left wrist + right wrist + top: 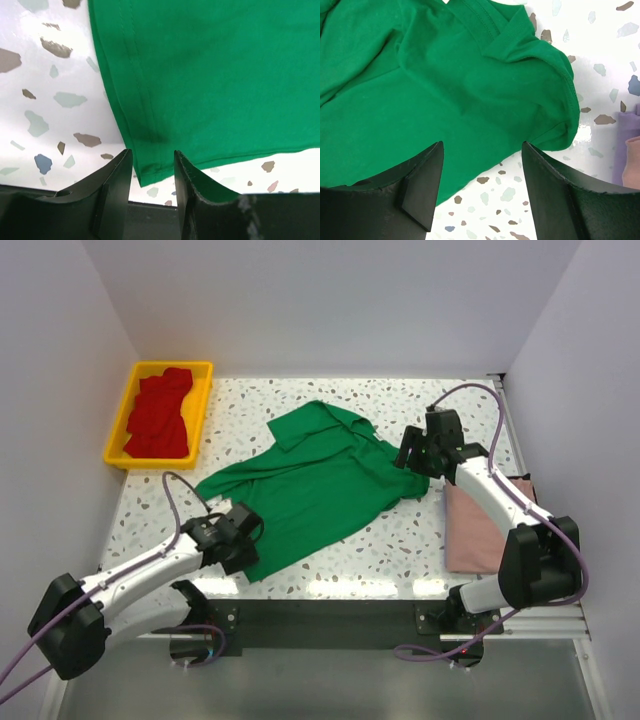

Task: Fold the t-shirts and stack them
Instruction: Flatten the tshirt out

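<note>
A bright green t-shirt (320, 485) lies spread and rumpled across the middle of the table. Its lower left hem corner (150, 172) reaches in between the fingers of my left gripper (243, 537) (152, 156), which is open and low over the table. My right gripper (410, 455) (482, 147) is open at the shirt's right edge, beside a sleeve (555, 115), with cloth and bare table between its fingers. A dusty pink t-shirt (480, 525) (634, 160) lies folded at the right. Red t-shirts (160, 412) are piled in the tray.
The yellow plastic tray (170, 366) sits at the back left corner. White walls close in the table on the left, back and right. The table's dark front edge (150, 210) runs just under my left gripper.
</note>
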Controlling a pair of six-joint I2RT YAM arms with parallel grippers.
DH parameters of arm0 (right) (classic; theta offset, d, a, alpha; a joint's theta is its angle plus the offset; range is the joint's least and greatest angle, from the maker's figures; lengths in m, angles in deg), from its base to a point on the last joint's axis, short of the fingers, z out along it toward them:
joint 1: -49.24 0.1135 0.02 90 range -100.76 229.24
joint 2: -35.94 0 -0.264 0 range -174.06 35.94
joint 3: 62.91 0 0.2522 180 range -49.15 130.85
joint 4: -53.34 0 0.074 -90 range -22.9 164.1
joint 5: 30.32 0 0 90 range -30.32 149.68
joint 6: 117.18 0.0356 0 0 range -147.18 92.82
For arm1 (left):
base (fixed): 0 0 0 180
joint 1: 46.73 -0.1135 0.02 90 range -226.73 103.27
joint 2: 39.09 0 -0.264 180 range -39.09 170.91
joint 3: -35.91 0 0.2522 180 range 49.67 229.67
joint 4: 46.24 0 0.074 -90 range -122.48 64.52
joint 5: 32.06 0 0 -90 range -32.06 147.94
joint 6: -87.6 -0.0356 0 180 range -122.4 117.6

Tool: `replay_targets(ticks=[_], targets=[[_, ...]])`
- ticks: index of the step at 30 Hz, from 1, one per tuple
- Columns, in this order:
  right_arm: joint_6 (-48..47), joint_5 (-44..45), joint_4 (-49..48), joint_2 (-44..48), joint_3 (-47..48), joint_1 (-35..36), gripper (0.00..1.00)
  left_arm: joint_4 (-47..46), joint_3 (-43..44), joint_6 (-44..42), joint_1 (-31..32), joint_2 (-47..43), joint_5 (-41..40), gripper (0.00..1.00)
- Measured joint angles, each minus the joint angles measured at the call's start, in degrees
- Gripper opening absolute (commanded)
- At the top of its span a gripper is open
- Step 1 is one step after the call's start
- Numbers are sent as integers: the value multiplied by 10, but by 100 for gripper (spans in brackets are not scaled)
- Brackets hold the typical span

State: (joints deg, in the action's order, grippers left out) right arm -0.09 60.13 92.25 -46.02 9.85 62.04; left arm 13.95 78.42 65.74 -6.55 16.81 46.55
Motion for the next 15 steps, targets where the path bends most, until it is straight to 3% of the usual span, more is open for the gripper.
replay_targets(ticks=[15], targets=[[0,0,-5,0,-2,0,68,10,36,-4,49,96,8,44]])
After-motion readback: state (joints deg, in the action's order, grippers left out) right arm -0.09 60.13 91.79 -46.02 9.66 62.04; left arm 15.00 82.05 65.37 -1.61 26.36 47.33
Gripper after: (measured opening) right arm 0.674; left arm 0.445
